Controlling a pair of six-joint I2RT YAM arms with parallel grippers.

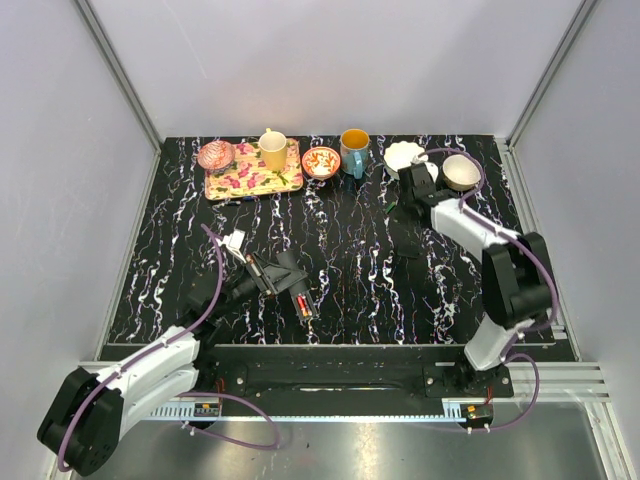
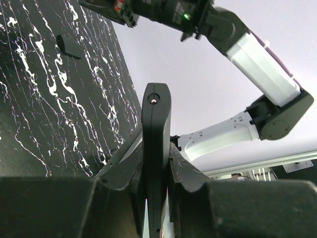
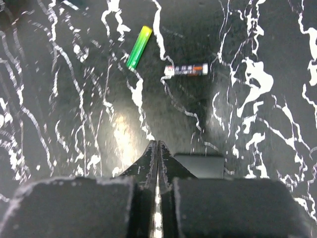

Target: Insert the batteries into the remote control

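Left end effector (image 2: 156,173) pinches the remote control (image 2: 156,114) edge-on, at the near-left of the tabletop (image 3: 69,114). Right end effector (image 3: 157,145): fingers pressed together, nothing between them. Two batteries lie just beyond its tips. Green battery (image 3: 138,47): ahead, slightly left, long axis slanted. Black-and-silver battery (image 3: 185,70): ahead, slightly right, lying crosswise. Right arm is nearer; judgement: it must spread before taking either.

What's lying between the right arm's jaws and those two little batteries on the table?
Nothing: in the right wrist view only bare black marbled table lies between the right gripper, jaws shut, and the green-yellow battery and silver-black battery.
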